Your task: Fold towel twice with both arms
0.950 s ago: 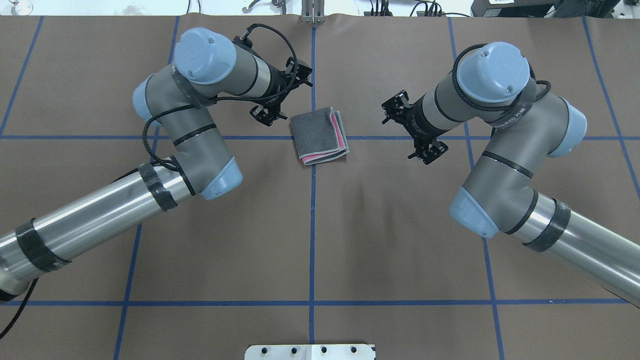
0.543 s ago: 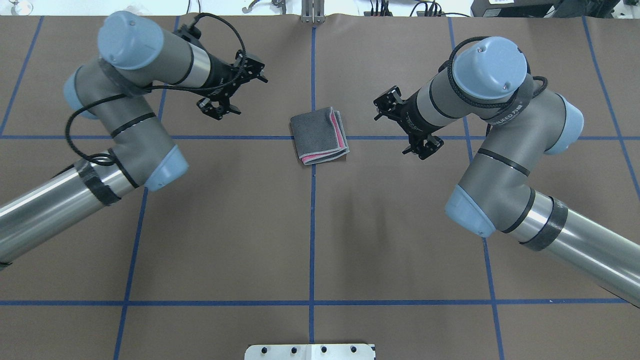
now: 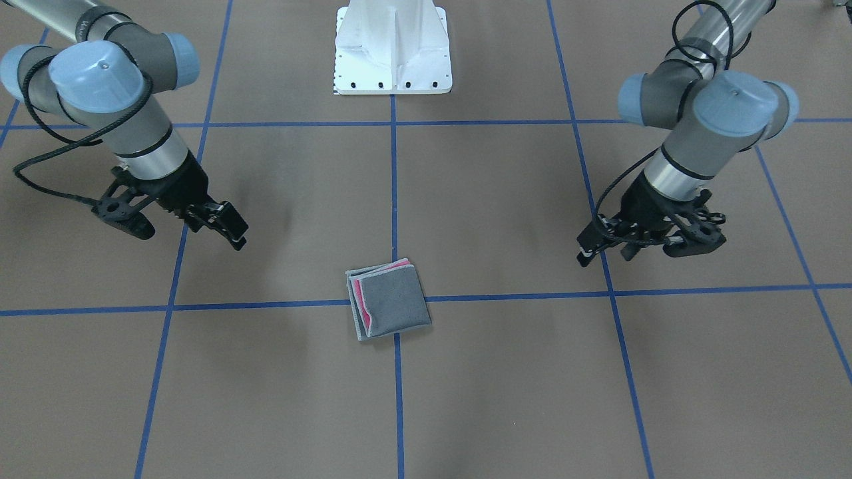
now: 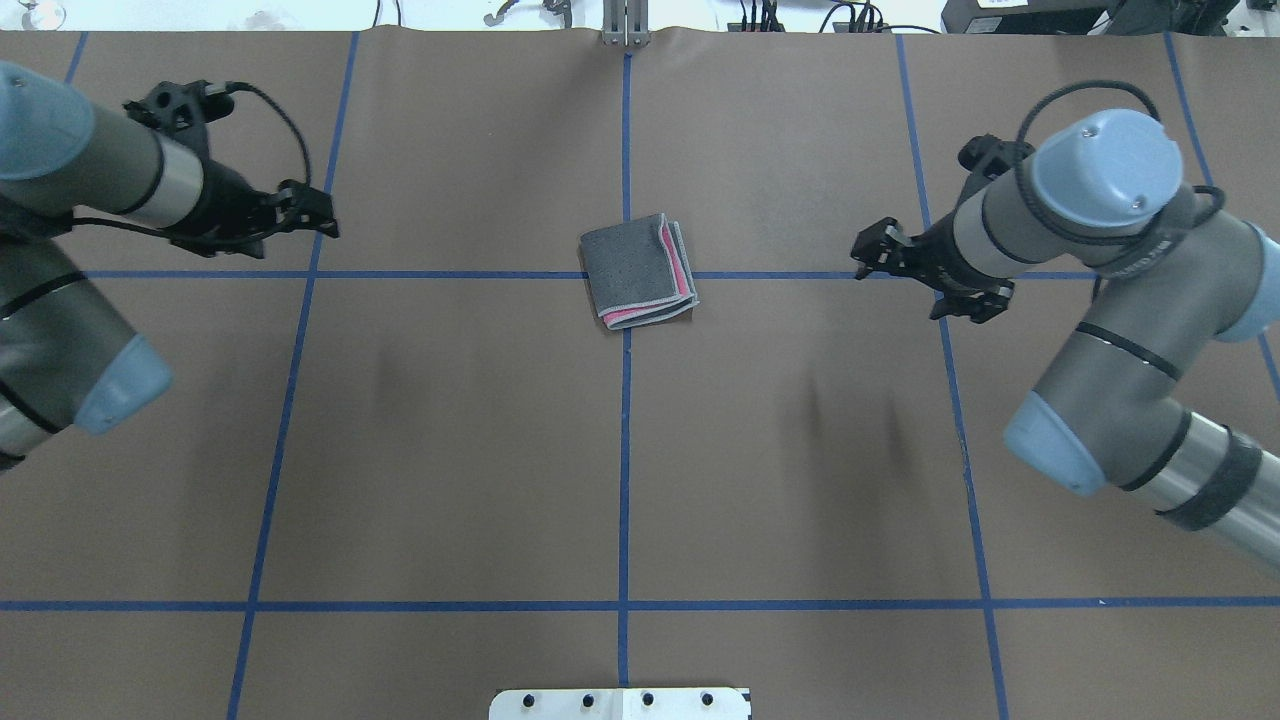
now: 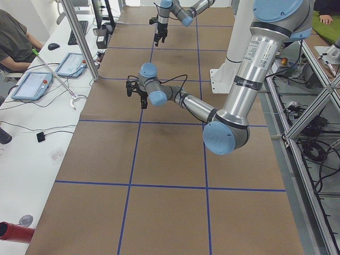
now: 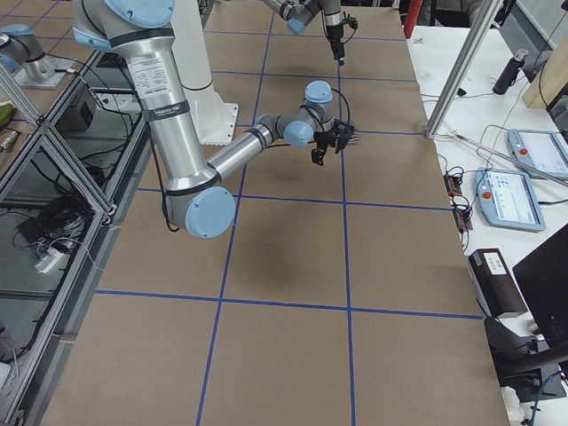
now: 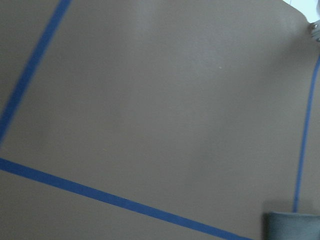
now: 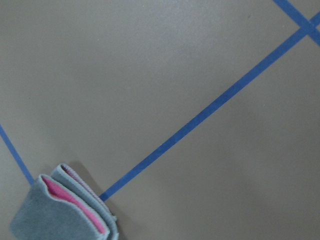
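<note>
The towel (image 4: 638, 270) lies folded into a small square at the table's centre, grey face up, with pink layers showing at its right and near edges. It also shows in the front view (image 3: 389, 301), low left in the right wrist view (image 8: 60, 212), and as a grey corner in the left wrist view (image 7: 292, 226). My left gripper (image 4: 290, 225) hangs open and empty well to the towel's left; it also shows in the front view (image 3: 639, 251). My right gripper (image 4: 902, 280) is open and empty well to the towel's right, and shows in the front view (image 3: 180, 223).
The brown table cover carries a grid of blue tape lines (image 4: 625, 450). The white pedestal base (image 3: 393, 50) stands at the robot's edge of the table. A desk with tablets (image 5: 32, 85) and a seated person lie beyond the far edge.
Both arms have drawn outward from the towel, the left arm far to the left, the right arm to the right. Both grippers stay open. The towel has not moved.
</note>
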### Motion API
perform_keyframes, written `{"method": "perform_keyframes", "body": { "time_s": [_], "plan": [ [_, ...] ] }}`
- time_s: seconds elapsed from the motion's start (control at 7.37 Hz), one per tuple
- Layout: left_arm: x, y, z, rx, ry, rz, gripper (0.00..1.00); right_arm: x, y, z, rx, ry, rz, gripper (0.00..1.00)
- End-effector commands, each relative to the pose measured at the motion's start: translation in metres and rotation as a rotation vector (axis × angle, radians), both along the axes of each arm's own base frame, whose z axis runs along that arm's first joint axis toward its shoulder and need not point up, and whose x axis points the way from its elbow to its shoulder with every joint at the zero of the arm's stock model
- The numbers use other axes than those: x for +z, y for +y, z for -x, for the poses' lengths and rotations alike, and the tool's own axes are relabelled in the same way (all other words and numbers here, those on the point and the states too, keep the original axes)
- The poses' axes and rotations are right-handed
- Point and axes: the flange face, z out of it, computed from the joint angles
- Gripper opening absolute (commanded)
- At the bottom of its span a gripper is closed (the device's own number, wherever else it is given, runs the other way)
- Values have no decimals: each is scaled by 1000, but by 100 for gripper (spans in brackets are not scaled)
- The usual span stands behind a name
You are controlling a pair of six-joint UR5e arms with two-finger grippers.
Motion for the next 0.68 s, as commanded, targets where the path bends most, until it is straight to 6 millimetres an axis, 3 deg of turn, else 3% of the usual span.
{"method": "perform_keyframes", "body": {
  "time_s": [0.0, 0.14, 0.27, 0.41, 0.54],
  "plan": [
    [87, 24, 109, 147, -209, -159, 100, 70, -8, -92, -161, 66, -103, 100],
    [95, 31, 157, 205, -224, -153, 100, 93, -11, -146, -210, 47, -133, 100],
    [88, 32, 195, 242, -213, -149, 100, 126, -5, -193, -225, 63, -145, 100],
    [98, 43, 217, 301, -234, -163, 100, 162, 4, -248, -220, 107, -159, 100],
    [111, 54, 223, 350, -255, -194, 100, 198, 1, -293, -234, 127, -178, 100]
  ]
}}
